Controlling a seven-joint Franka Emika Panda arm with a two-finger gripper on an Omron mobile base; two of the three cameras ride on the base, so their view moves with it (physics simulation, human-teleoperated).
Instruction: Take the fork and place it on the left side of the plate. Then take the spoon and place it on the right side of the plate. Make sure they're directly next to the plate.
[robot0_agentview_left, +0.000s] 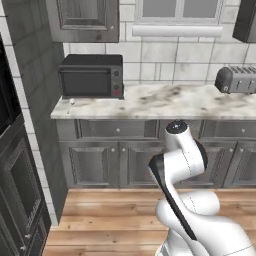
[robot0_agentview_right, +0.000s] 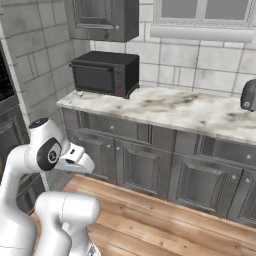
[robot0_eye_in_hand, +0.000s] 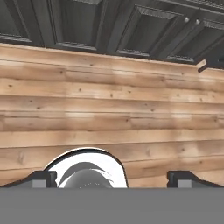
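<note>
Here, the white arm (robot0_agentview_left: 182, 160) stands folded over a wooden floor (robot0_eye_in_hand: 109, 109), in front of a run of dark grey base cabinets (robot0_agentview_left: 95, 162). In the hand view the fingers (robot0_eye_in_hand: 43, 179) rise at the lower left and lower right. They are spread as wide as they go, with nothing between them and nothing in their hold. Beyond them lie floor planks and, at the top of that view, the panelled fronts of the cabinets.

In the right base view the hand sits low beside the arm's elbow, below the level of the surface (robot0_agentview_left: 165, 102) and well apart from it. The surface is a pale marbled slab running along a tiled wall. A black countertop oven (robot0_agentview_left: 91, 76) stands at its left end, against the wall. A silvery toaster (robot0_agentview_left: 236, 80) stands at its right end.

A small pale object (robot0_agentview_left: 71, 102) lies on the surface just beside the oven's front left corner, near the slab's left edge. The same object appears in the right base view (robot0_agentview_right: 80, 93). It is too small to tell whether it is the fork, the spoon or something else.

A window (robot0_agentview_left: 177, 10) sits above the middle of the surface, and a dark wall cabinet (robot0_agentview_left: 82, 17) hangs above the oven. A tall dark unit (robot0_agentview_left: 15, 190) fills the left edge of the left base view.
</note>
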